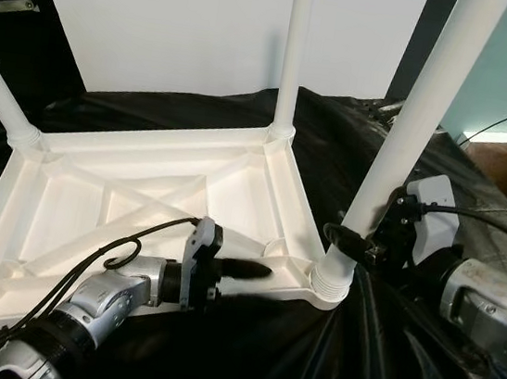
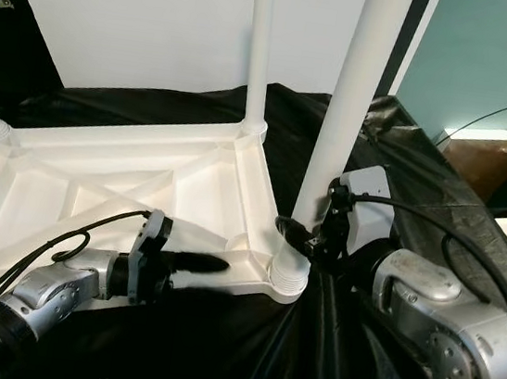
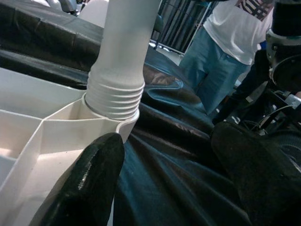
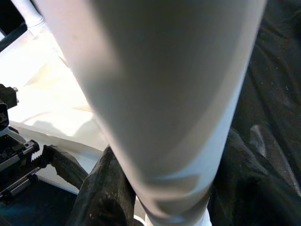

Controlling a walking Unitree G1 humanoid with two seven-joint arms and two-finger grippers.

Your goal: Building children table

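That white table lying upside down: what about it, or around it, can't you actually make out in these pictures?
- Tops of the legs: cut off by the upper edge of both eye views.
- Thread at the near socket: whether it is fully screwed in cannot be told.
- Right tool: its far finger is hidden behind the leg in the eye views.
- Person: cut off above the waist in the left wrist view.
- Left tool: whether it touches the frame is unclear.

White plastic table lies inverted, legs upright.
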